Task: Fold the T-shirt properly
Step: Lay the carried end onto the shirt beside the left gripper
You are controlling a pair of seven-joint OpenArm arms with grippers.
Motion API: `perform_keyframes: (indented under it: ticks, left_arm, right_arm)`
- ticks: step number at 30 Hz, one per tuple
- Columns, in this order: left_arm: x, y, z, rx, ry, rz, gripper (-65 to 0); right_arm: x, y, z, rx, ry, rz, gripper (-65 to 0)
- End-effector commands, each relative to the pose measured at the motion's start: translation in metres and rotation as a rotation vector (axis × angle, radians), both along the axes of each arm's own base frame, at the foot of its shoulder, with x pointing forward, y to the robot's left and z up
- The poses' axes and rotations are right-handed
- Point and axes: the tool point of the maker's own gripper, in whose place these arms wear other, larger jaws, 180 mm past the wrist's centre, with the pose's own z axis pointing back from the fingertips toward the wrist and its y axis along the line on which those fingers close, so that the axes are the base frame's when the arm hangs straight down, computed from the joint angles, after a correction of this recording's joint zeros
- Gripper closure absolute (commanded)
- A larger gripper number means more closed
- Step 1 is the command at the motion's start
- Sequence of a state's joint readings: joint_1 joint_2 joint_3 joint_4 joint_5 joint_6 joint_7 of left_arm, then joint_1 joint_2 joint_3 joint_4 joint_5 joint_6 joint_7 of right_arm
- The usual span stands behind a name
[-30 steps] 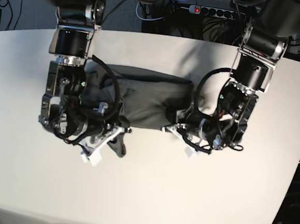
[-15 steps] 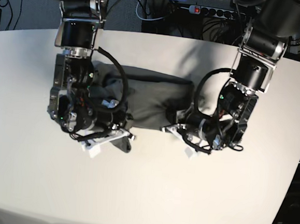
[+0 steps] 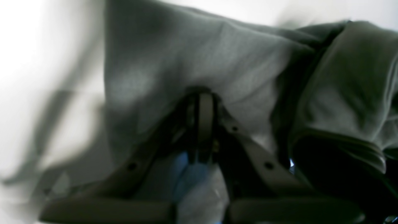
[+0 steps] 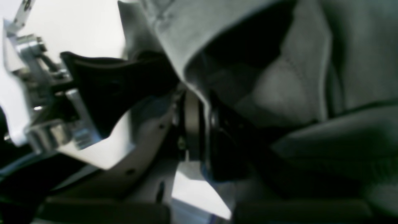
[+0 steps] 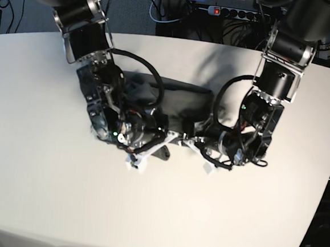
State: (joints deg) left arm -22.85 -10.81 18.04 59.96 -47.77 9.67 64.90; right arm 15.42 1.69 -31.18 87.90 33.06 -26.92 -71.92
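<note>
The T-shirt (image 5: 175,104) lies bunched on the pale worktop (image 5: 35,176), a dark grey heap between the two arms, and the right arm grips an edge while the left is on the cloth well inside the edges. The left gripper (image 3: 200,105) has its jaws pressed together on a fold of the shirt's cloth, which lies nearly flat on the worktop around the tips. The right gripper (image 4: 194,124) likewise pinches a hem edge of the shirt, its jaws all but together with only the thin cloth between them.

My reading is that the left arm holds the shirt in place inside its edges while the right carries an edge over; with the right arm leaning in across the shirt toward the left arm, this looks like a side-to-side fold in hand rather than a finished one.

Much is hard to make out. In the base view the two arms cover most of the shirt, so its outline, sleeves and neck cannot be traced, and no label mark shows. Both wrist views are dim and blurred; in the left wrist view the worktop beside the shirt is a streaked smear. In the right wrist view a dark hollow opens under the lifted cloth, and how many layers are caught in either pinch I cannot tell
</note>
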Motion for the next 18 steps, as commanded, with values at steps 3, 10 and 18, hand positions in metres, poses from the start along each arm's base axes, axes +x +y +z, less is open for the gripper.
perform_keyframes:
  ticks: [3, 10, 18]
  left_arm:
    - [0.005, 0.026, -0.011, 0.123, -0.022, 0.026, -1.9]
    - [0.004, 0.026, -0.012, 0.122, -0.017, 0.024, -1.9]
    - [0.003, 0.028, -0.012, 0.127, -0.015, 0.026, -1.9]
  right_arm:
    - [0.002, 0.005, 0.001, -0.062, -0.031, 0.052, -0.3]
    - [0.001, -0.007, -0.04, -0.308, 0.03, 0.156, -0.3]
    - [0.016, -0.005, -0.042, -0.422, 0.019, 0.158, -0.3]
